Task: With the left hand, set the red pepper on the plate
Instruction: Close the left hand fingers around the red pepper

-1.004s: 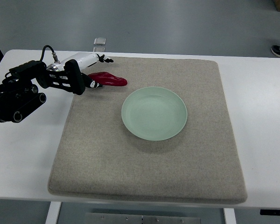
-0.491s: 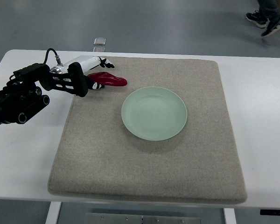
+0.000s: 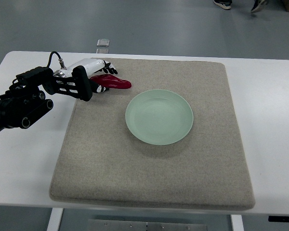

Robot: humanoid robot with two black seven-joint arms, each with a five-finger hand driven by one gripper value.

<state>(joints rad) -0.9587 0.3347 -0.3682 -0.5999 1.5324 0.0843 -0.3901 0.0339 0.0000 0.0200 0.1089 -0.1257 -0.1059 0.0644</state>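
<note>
Fingers (image 3: 108,68): dark tips curled around the pepper's left end; how firmly they grip is hard to make out.
Left hand (image 3: 97,73): white, at the mat's far-left corner, partly hidden behind its own black wrist frame.
Pepper (image 3: 113,82): red, lying on the mat, its left end covered by the hand, apart from the plate.
Plate (image 3: 159,116): pale green, mid-mat, right of and nearer than the pepper.
Mat (image 3: 154,178): grey felt on a white table (image 3: 274,144).
Left arm (image 3: 19,103): black, cut off at the left edge.

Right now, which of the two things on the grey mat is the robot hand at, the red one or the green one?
The red pepper, at the mat's far left corner. The left robot hand is right at its end, while the pale green plate sits apart, mid-mat.
</note>
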